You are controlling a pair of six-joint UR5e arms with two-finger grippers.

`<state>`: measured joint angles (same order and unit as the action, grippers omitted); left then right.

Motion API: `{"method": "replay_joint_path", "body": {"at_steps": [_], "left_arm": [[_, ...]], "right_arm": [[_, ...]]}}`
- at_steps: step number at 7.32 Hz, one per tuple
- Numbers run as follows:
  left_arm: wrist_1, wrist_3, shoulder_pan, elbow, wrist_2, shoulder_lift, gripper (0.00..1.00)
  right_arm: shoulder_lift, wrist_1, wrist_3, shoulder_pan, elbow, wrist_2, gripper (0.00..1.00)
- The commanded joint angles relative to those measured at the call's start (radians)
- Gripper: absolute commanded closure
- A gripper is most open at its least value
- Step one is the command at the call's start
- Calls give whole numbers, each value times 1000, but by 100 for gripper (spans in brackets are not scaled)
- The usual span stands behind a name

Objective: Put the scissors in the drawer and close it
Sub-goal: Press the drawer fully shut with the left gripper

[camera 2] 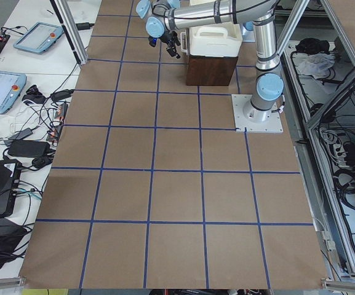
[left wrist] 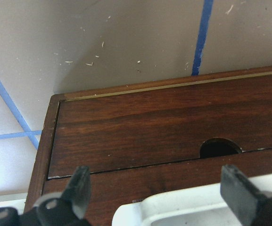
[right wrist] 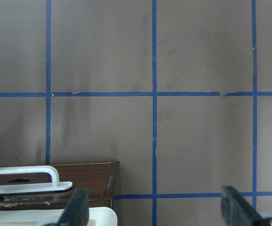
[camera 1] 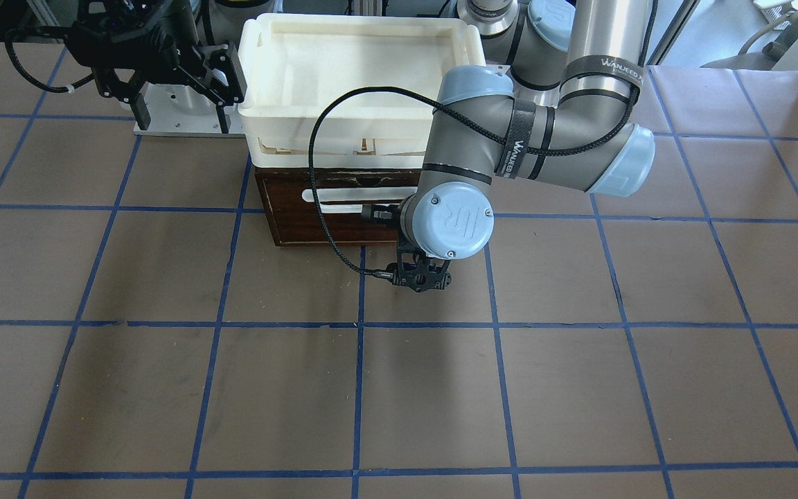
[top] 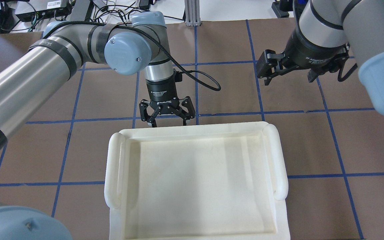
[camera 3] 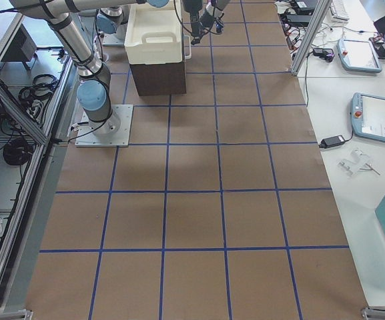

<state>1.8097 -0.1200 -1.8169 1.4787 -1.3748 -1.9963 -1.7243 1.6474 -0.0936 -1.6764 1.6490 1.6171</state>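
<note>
As far as I can tell from my place in the room, the scissors show in none of the views; nothing lies on the table, so I judge that they are already inside the drawer, though I cannot see into it. The drawer shows its dark front in the upper middle of the front-facing view, under the white tray; the front looks flush, with no gap that I can make out, so the closing step seems at its end. The left gripper hangs just in front of the drawer, near the white bar handle, its fingers spread wide and nothing between them; the right gripper, in the upper right of the overhead view, is also wide and empty, well apart from the drawer. The next move, I think, asks only for a check that the front is fully home, perhaps a last soft push, then a clean retreat of the left arm without catching the handle.
</note>
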Motion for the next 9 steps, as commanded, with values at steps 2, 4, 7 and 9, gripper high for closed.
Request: {"method": "replay_joint_path", "body": {"at_steps": [2, 4, 7, 9], "left_arm": [[-12, 2, 8, -21, -1, -9, 0], [-42, 11, 62, -119, -10, 1, 0], [-103, 54, 158, -192, -142, 104, 0], [-108, 127, 202, -175, -155, 227, 0]], "right_arm": [[0, 3, 0, 1, 0, -3, 0], [0, 3, 0, 1, 0, -5, 0], [0, 2, 0, 1, 0, -5, 0], [0, 2, 0, 1, 0, -2, 0]]}}
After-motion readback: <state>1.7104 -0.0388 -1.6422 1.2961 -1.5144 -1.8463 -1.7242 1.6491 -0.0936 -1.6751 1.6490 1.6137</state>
